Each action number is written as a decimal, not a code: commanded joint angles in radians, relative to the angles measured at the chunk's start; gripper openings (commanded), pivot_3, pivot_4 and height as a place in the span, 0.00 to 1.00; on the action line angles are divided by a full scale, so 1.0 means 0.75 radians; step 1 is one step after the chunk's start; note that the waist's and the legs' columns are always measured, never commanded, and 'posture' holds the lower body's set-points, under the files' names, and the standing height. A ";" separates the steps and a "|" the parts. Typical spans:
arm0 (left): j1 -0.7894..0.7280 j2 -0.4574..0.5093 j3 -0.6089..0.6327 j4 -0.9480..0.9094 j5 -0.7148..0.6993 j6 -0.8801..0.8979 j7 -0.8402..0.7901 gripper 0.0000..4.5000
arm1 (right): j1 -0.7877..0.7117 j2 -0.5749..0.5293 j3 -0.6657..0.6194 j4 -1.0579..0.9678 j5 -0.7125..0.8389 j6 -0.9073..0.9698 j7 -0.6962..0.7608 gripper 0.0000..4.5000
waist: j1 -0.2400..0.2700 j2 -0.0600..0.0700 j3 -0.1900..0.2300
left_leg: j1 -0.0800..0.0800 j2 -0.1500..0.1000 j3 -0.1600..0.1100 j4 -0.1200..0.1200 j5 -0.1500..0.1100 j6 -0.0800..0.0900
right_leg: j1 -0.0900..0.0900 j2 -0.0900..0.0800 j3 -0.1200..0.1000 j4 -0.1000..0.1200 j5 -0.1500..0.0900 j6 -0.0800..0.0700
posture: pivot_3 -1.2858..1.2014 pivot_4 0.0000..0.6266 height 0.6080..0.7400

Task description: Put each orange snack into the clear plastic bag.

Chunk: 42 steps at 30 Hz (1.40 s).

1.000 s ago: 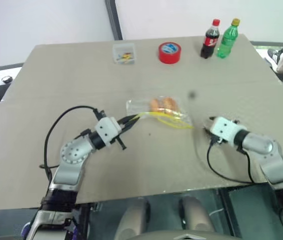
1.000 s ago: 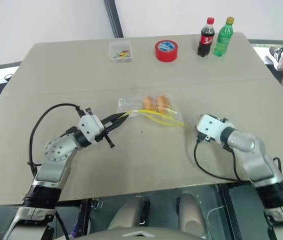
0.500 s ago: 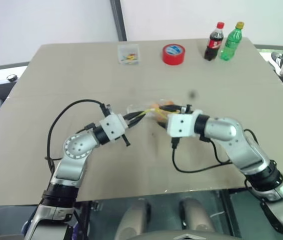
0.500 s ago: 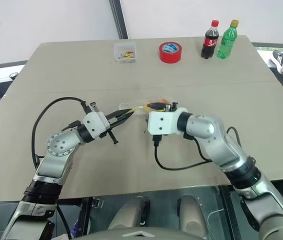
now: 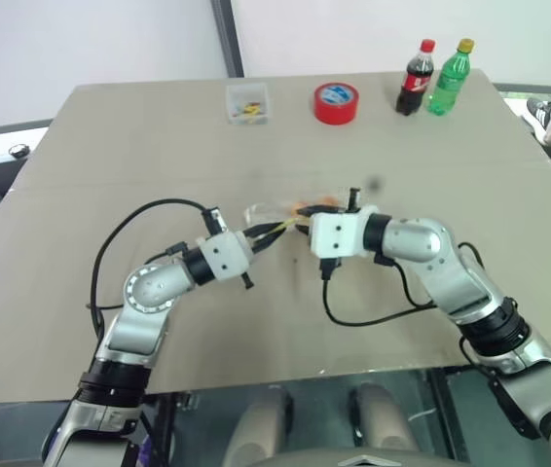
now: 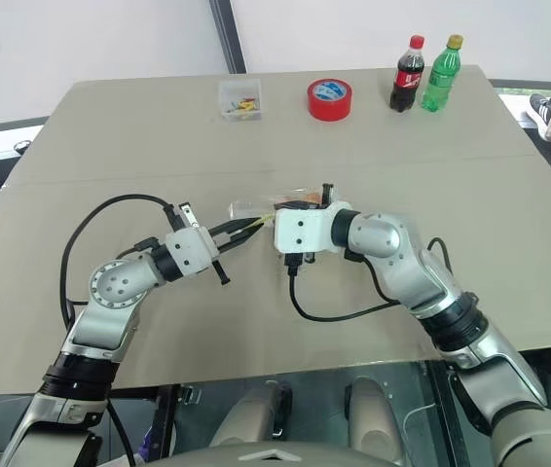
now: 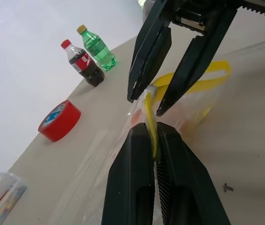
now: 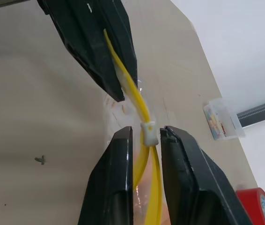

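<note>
Left hand (image 7: pixel 154 140) is pinching the yellow seal strip (image 7: pixel 150 123) of the clear plastic bag (image 5: pixel 274 211), its two black fingers (image 7: pixel 128 187) pressed flat together with the strip coming out between their tips. Right hand (image 8: pixel 145 133) is reaching in from the opposite side, its fingers (image 8: pixel 116 187) standing a small way apart on either side of the small white slider (image 8: pixel 149 132) on that same strip; whether they are pressing on the slider or only standing beside it cannot be told. Both hands are meeting tip to tip near the middle of the tan surface (image 5: pixel 110 146), with the bag's sealed edge lifted between them.

Orange snacks (image 5: pixel 307 206) are showing as a patch of orange through the crinkled plastic just behind the right hand, so they are lying inside the bag; the two cannot be told apart there.

Along the far edge of the surface, well apart from the hands, a small clear box (image 5: pixel 246 102) of coloured bits is sitting beside a red tape roll (image 5: pixel 336 102), and further to the right a dark cola bottle (image 5: pixel 414 78) and a green bottle (image 5: pixel 449 76) are standing upright, close together.
</note>
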 commanded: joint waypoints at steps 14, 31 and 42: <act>-0.006 0.012 0.006 -0.029 -0.013 -0.036 0.008 0.00 | -0.027 -0.006 -0.046 -0.057 -0.005 -0.028 0.004 0.08 | -0.001 0.000 0.000 | 0.000 0.000 0.000 0.000 0.000 0.000 | 0.000 0.000 0.000 0.000 0.000 0.000 | 0.52 0.24 1.00; -0.006 0.001 0.007 -0.005 -0.017 -0.034 0.016 0.00 | -0.037 0.017 -0.059 -0.079 0.032 -0.003 0.044 0.24 | -0.002 0.000 0.000 | 0.000 0.000 0.000 0.000 0.000 0.000 | 0.000 0.000 0.000 0.000 0.000 0.000 | 0.52 0.24 1.00; -0.009 -0.004 0.006 0.010 -0.010 -0.045 0.018 0.00 | -0.031 0.025 -0.059 -0.084 0.006 -0.011 0.035 0.36 | -0.002 0.000 0.000 | 0.000 0.000 0.000 0.000 0.000 0.000 | 0.000 0.000 0.000 0.000 0.000 0.000 | 0.52 0.24 1.00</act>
